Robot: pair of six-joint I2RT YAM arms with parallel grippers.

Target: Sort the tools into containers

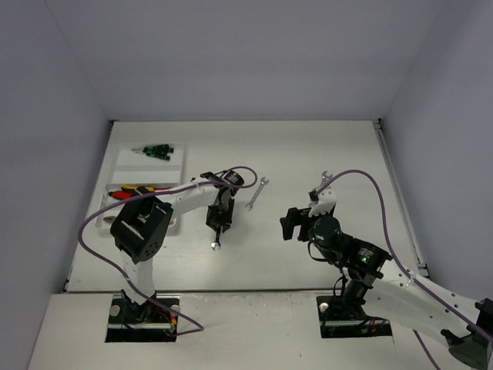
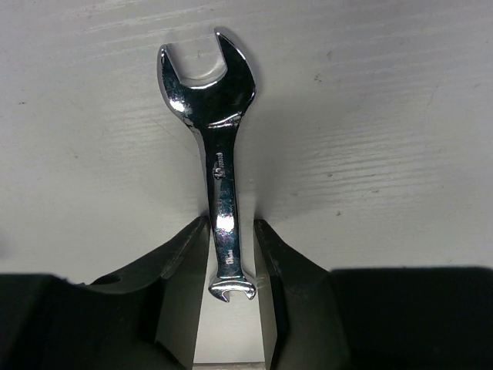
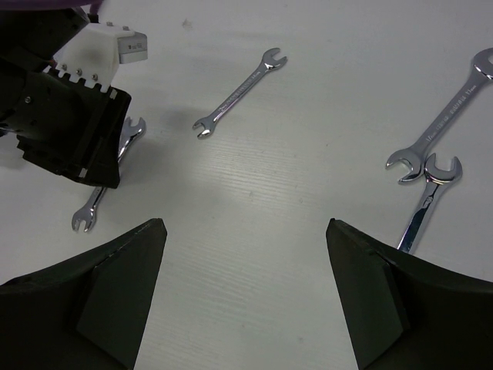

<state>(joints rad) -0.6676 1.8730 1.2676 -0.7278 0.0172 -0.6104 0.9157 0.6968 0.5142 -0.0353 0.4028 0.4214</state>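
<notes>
The left claw, narrowly spread, straddles the shaft of a small shiny silver open-end wrench. The wrench lies flat on the white table, right of the white plastic organiser tray. The right claw hangs wide apart and empty above the table, near 3 more silver wrenches.

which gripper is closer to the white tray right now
Left. The left gripper sits just right of the tray, over a wrench; the right gripper is much farther right, mid-table.
</notes>
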